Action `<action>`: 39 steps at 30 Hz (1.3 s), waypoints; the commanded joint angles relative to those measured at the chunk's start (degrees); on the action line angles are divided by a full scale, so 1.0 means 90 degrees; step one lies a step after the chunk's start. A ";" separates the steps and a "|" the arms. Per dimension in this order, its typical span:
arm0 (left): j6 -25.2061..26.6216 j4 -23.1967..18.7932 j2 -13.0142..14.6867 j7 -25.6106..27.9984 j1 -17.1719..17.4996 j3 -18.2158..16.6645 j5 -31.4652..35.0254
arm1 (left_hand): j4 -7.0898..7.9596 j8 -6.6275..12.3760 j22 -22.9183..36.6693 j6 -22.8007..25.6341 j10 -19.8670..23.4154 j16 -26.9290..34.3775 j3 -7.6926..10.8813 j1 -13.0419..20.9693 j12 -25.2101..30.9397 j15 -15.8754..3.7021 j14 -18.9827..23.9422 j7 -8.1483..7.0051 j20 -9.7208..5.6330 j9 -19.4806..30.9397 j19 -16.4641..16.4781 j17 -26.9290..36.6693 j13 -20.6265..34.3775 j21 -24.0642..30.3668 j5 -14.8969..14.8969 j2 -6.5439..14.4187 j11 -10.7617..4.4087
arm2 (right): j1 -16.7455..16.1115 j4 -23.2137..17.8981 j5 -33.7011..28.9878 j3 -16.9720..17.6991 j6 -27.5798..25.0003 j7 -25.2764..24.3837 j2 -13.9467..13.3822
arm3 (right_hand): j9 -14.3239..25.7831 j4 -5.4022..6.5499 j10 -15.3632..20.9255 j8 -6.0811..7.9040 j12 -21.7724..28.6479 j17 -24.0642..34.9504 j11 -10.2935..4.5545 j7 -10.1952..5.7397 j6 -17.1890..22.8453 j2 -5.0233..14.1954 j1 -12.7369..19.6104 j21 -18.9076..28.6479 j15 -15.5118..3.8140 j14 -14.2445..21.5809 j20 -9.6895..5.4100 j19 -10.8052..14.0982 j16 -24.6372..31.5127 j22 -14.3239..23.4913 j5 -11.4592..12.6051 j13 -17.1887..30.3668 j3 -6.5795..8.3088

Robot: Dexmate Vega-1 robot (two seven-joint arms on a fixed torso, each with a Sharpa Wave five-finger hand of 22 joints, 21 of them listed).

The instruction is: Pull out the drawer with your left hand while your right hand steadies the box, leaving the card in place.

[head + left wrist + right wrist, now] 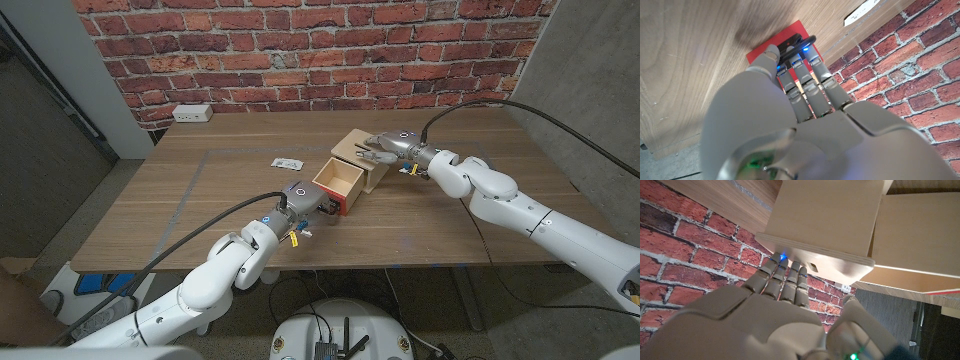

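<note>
Drawer pulled out of pale wooden box

The drawer (338,182), red-fronted, was gripped by the left hand (303,203); the right hand (385,149) pressed the box (363,147).

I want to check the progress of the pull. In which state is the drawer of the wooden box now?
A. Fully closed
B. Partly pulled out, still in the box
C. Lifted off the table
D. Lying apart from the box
D: the drawer is out of the box with its open inside showing, its back end just clear of the box.
</note>
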 commanded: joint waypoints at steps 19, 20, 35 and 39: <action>-0.0162 -0.0187 0.0616 0.0444 0.0460 -0.0602 -0.0228 | -0.0003 0.0011 -0.0004 0.0031 0.0008 0.0024 -0.0032 0.0089 0.0005 -0.0495 0.0024 -0.0022 -0.0857 0.0007 -0.0056 0.0008 0.0018 0.0084 0.0041 0.0005 0.0004 | 0.0025 -0.0024 -0.0089 -0.0059 -0.0146 0.0011 0.0039 | 0.0030 0.0005 -0.0014 -0.0005 -0.0004 0.0026 -0.0009 -0.0005 -0.0018 0.0202 -0.0024 -0.0029 -0.0099 -0.0056 -0.0257 0.0016 -0.0014 0.0020 0.0032 -0.0003 0.0001; -0.0193 -0.0173 0.0633 0.0500 0.0467 -0.0617 -0.0253 | -0.0003 0.0015 -0.0004 0.0040 0.0005 0.0025 -0.0031 0.0090 0.0004 -0.0495 0.0025 -0.0025 -0.0858 0.0007 -0.0058 0.0008 0.0018 0.0086 0.0041 0.0006 0.0003 | 0.0023 -0.0028 -0.0088 -0.0058 -0.0156 0.0015 0.0040 | 0.0030 0.0002 -0.0013 -0.0005 -0.0003 0.0027 0.0000 0.0000 -0.0020 0.0200 -0.0021 -0.0030 -0.0097 -0.0055 -0.0259 0.0014 -0.0013 0.0020 0.0032 -0.0003 0.0001; -0.0021 -0.0211 0.0649 0.0656 0.0740 -0.0689 -0.0301 | 0.0000 0.0009 -0.0009 0.0022 -0.0006 0.0022 -0.0035 0.0095 0.0001 -0.0495 0.0007 -0.0018 -0.0854 0.0008 -0.0108 0.0009 0.0019 0.0126 0.0042 0.0019 0.0003 | 0.0028 -0.0032 -0.0116 -0.0089 -0.0183 0.0001 0.0065 | 0.0029 -0.0024 -0.0024 -0.0004 -0.0004 0.0036 -0.0020 -0.0010 -0.0029 0.0202 0.0009 -0.0037 -0.0101 -0.0071 -0.0253 0.0007 -0.0023 0.0020 0.0038 -0.0002 0.0006; 0.0054 -0.0242 0.0642 0.0665 0.0817 -0.0698 -0.0284 | 0.0003 0.0009 -0.0010 0.0020 -0.0011 0.0025 -0.0038 0.0093 -0.0001 -0.0495 0.0009 -0.0017 -0.0854 0.0008 -0.0112 0.0011 0.0018 0.0139 0.0043 0.0021 0.0004 | 0.0031 -0.0014 -0.0120 -0.0098 -0.0170 -0.0024 0.0077 | 0.0029 -0.0029 -0.0028 -0.0005 -0.0005 0.0036 -0.0017 -0.0007 -0.0032 0.0199 0.0013 -0.0038 -0.0095 -0.0073 -0.0248 0.0007 -0.0026 0.0020 0.0038 -0.0002 0.0006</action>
